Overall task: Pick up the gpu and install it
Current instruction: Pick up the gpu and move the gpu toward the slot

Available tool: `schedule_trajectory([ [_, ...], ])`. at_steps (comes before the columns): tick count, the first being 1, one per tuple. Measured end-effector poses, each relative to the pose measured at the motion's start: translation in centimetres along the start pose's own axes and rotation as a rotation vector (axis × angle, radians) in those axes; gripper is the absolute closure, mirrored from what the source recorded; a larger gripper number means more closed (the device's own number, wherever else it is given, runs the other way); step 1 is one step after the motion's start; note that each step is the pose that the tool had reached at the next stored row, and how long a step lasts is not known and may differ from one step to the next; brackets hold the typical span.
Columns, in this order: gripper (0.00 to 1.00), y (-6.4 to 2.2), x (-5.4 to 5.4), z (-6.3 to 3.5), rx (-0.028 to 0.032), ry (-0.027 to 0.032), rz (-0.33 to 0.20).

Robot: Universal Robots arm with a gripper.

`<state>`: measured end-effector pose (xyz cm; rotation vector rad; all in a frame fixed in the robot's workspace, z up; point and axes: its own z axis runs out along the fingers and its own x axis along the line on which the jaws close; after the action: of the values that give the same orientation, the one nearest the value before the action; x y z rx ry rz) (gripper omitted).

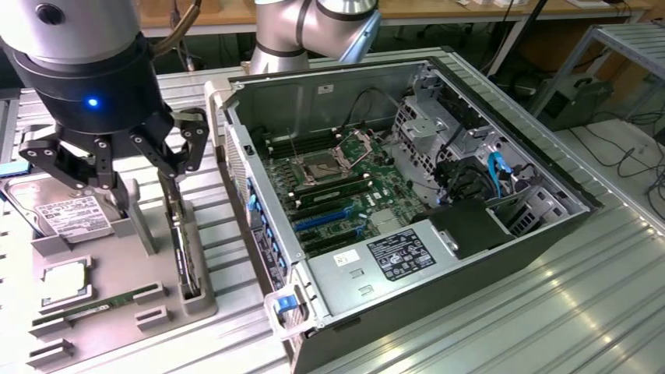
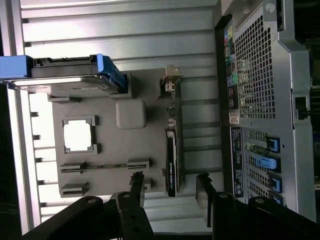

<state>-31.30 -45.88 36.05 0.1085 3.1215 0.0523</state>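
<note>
The gripper (image 1: 146,187) hangs over a gray tray (image 1: 109,261) on the metal table (image 1: 519,312). Its two fingers (image 1: 174,160) are spread wide apart and hold nothing. A small blue light (image 1: 92,102) glows on the round black part above them.

The gpu (image 1: 183,241) is in the tray. It stands up on its thin side in a long slot along the tray's edge next to the computer case (image 1: 311,97). It is a flat, dark card. In the wrist view the gpu (image 2: 171,150) runs along that same edge of the tray (image 2: 130,145), with its silver end piece at the end far from the gripper (image 2: 170,192). The card's near end sits between the two black fingers (image 2: 136,186) in that view. I cannot tell if a finger touches the card.

Other parts lie in the tray too. A silver hard drive (image 1: 62,210) with a white label sits at the far corner, away from the case. Nearer the middle lies a square chip (image 1: 65,279). A long, thin green memory stick (image 1: 99,305) rests in a slot near the front edge.

The computer case lies on its side, just beside the tray, on the exterior view's right. Its cover is off, so the green board (image 1: 343,187) inside shows. Blue slots (image 1: 322,222) sit on that board.
</note>
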Motion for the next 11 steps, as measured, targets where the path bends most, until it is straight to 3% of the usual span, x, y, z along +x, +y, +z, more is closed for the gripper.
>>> schedule_trajectory([
  [3, 0.46, 0.41, 0.0, 0.46, 0.0030, 0.0000, -0.006],
  [10, 0.46, 1.44, 0.1, 1.12, 0.0036, 0.0000, -0.010],
  [11, 0.46, 2.50, 0.2, 1.55, 0.0037, 0.0001, -0.014],
])
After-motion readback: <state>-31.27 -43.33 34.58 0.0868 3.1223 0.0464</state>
